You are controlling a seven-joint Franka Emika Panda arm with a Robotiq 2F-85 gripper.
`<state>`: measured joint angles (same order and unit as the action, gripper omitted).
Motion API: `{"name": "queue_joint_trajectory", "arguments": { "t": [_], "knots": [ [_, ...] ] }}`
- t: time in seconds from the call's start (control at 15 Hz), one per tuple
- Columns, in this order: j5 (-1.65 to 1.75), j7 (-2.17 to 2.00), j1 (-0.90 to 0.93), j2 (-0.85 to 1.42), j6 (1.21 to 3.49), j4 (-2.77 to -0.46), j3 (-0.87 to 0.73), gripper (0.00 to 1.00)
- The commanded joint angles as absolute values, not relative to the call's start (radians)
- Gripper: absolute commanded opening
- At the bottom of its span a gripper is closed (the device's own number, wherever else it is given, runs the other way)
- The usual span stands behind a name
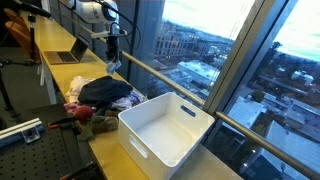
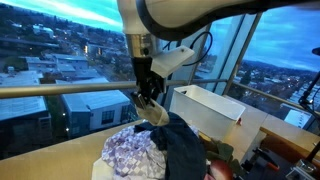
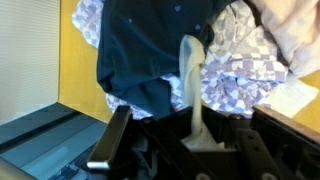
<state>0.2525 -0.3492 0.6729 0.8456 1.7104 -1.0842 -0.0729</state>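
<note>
My gripper hangs above a heap of clothes on the wooden table, shut on a narrow cream cloth that dangles from the jaws. In the wrist view the cream cloth runs down from the gripper over a dark navy garment and a purple-and-white checked cloth. In an exterior view the gripper stands a little above the clothes heap, with the cream cloth reaching down to it. The navy garment lies on top of the checked cloth.
A white plastic bin stands next to the heap, near the window railing. A laptop sits farther along the table. A pale pinkish cloth lies at the heap's edge. Red items lie beside the clothes.
</note>
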Motion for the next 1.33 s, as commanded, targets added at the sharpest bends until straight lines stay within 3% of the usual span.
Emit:
{"name": "queue_joint_trajectory", "arguments": {
  "t": [0.0, 0.33, 0.4, 0.47, 0.67, 1.13, 1.27],
  "knots": [
    [0.245, -0.381, 0.648, 0.700, 1.780, -1.331, -0.072, 0.00],
    [0.229, -0.343, 0.590, 0.600, 1.999, -1.594, -0.054, 0.00],
    [0.248, -0.351, 0.544, 0.582, 2.032, -1.640, -0.005, 0.25],
    [0.243, -0.345, 0.525, 0.562, 2.072, -1.696, 0.007, 0.26],
    [0.239, -0.342, 0.455, 0.488, 2.181, -1.859, 0.050, 0.46],
    [0.248, -0.348, 0.360, 0.222, 2.332, -2.217, 0.078, 0.97],
    [0.253, -0.344, 0.342, 0.156, 2.349, -2.273, 0.088, 1.00]
  ]
}}
